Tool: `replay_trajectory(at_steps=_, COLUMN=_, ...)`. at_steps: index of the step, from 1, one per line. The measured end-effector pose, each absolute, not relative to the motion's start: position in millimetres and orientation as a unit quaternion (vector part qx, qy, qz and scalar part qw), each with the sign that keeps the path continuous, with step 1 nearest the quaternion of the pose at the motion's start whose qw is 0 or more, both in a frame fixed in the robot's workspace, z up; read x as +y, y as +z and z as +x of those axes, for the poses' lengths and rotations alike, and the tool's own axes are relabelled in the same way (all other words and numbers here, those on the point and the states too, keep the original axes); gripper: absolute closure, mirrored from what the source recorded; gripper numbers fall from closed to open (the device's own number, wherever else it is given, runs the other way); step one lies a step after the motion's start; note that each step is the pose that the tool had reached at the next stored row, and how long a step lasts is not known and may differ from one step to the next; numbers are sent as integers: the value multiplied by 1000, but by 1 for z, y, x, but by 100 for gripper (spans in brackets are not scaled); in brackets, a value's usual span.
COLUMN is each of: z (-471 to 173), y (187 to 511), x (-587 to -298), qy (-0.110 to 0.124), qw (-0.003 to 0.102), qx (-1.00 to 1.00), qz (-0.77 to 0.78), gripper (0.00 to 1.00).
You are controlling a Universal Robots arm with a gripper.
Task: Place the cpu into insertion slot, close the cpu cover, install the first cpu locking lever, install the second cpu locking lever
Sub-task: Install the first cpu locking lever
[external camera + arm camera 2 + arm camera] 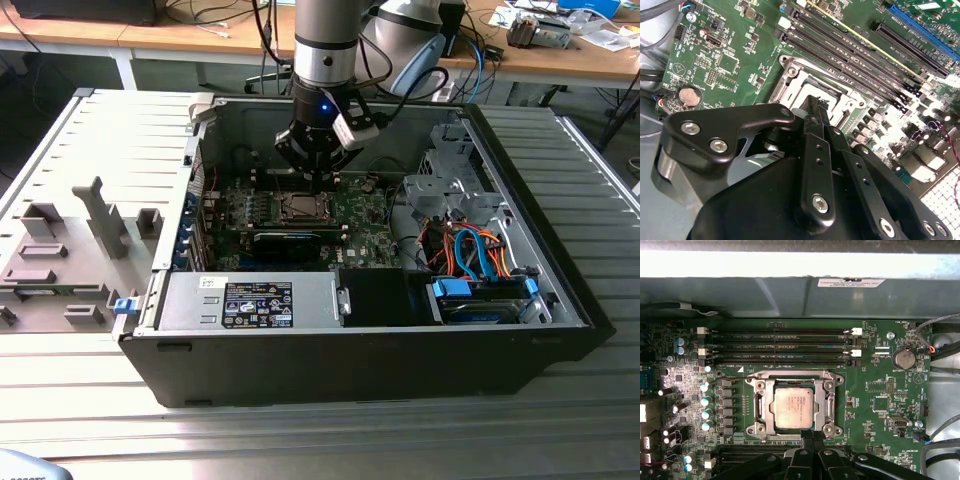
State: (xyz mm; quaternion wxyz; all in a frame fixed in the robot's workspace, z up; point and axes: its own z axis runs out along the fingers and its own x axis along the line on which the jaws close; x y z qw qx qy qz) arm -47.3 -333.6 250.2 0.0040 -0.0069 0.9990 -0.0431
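The small square cpu (794,408) with its matte silvery-grey metal top sat flat inside the steel-framed socket (758,407) on the green motherboard (880,395), within the open black computer case (560,300). The black gripper (812,436) hovered just beside the socket's edge, its slim fingers (816,150) drawn together, gripping nothing.

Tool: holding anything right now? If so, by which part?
Nothing held. The tool hangs just above the edge of the socket, fingers together with nothing between them. The cpu already lies in the socket, under the closed cover frame.
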Motion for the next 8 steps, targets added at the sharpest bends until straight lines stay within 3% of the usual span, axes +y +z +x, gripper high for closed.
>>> replay_trajectory(at_steps=8, z=-47, y=250, x=-334, qy=-43, qw=4, qx=999, qz=-15, gripper=89)
